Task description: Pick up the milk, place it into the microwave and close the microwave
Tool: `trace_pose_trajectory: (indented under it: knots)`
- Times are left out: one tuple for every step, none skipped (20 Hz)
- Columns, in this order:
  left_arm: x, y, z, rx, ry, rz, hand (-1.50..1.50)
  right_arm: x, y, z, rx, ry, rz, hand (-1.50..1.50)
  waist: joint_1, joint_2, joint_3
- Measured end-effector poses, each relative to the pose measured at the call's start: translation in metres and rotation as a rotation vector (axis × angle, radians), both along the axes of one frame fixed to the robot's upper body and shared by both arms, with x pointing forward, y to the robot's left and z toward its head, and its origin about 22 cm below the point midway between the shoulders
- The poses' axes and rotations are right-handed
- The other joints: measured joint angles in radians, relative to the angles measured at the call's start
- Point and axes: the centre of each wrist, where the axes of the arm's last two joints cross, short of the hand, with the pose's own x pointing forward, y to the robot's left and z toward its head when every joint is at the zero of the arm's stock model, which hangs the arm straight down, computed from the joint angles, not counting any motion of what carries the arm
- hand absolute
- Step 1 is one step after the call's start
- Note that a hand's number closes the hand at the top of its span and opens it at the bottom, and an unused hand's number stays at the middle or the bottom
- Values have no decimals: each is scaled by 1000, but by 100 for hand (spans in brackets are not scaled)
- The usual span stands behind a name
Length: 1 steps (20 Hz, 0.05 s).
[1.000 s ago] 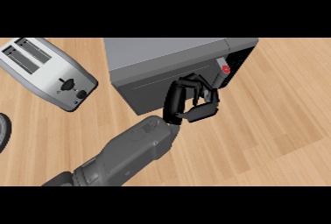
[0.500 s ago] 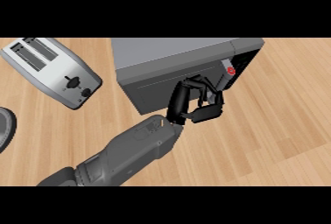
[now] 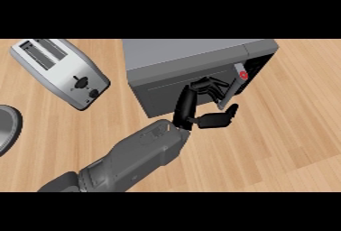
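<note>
we saw the wooden counter (image 3: 279, 149) spread under everything, and the grey microwave (image 3: 186, 54) stood on it at the far side, which we took as our landmark. its door (image 3: 160, 92) lay nearly flat across the front, with a dark control panel showing at the microwave's right end. a grey forearm (image 3: 133, 158) came in from the lower left of the microwave and pointed up toward its front. a silver toaster (image 3: 60, 72) lay well apart to the left of the microwave, its slots turned up. lower and farther left of the microwave a dark round rim (image 3: 5, 128) was cut by the view's edge, and we could not tell what it was. the left hand (image 3: 190, 108) was right in front of the microwave door, spread wide: its fingers (image 3: 203, 85) rose along the door and bent at the tips toward a light grey strip (image 3: 233, 88) at the door's right edge, while the thumb (image 3: 216, 119) stuck out apart below them, and we saw nothing held between. a small red button (image 3: 243, 74) sat on the microwave just above that strip. the milk was not visible to us, and we could not tell whether it was inside the microwave.
</note>
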Motion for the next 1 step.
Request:
trace_pose_trajectory:
  knots:
    - [0,0,-1,-2,2,-4,-150,-1,0,0,-1,4,-1,-150,3,-1,-1]
